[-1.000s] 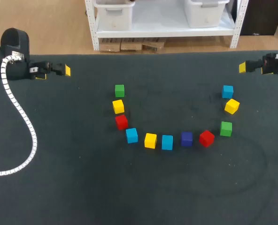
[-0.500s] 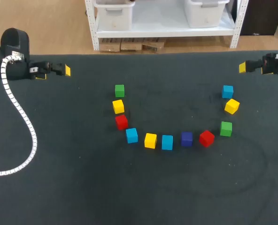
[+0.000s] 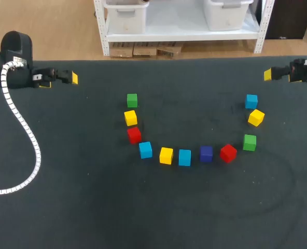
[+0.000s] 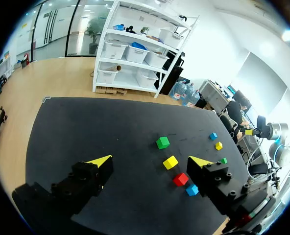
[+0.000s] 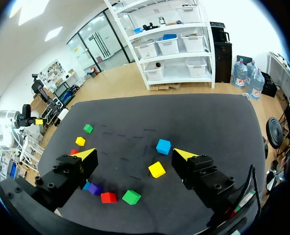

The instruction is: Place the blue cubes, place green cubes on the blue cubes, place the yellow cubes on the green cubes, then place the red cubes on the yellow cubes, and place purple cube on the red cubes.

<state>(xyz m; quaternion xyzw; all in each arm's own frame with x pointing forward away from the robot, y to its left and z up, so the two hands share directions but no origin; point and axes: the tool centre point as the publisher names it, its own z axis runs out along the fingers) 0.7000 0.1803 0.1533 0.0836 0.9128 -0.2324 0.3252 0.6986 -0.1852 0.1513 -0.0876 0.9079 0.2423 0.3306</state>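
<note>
Left gripper (image 4: pixel 152 161): fingers spread wide, nothing between them, near the far left corner of the black table (image 3: pixel 91 207). Right gripper (image 5: pixel 135 154): likewise spread and empty, near the far right corner. Both stand well apart from the cubes.

Eleven cubes lie singly in a U-shaped row, none stacked. In order from the left end:
- left green cube (image 3: pixel 132 100)
- left yellow cube (image 3: pixel 130 118)
- left red cube (image 3: pixel 134 135)
- left blue cube (image 3: pixel 145 150)
- middle yellow cube (image 3: pixel 166 155)
- middle blue cube (image 3: pixel 184 157)
- purple cube (image 3: pixel 206 153)
- right red cube (image 3: pixel 228 153)
- right green cube (image 3: pixel 250 142)
- right yellow cube (image 3: pixel 255 117)
- right blue cube (image 3: pixel 251 101)

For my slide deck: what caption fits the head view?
Eleven loose cubes form a U on the dark table, none stacked; left claw and right claw sit at its far corners.
</note>
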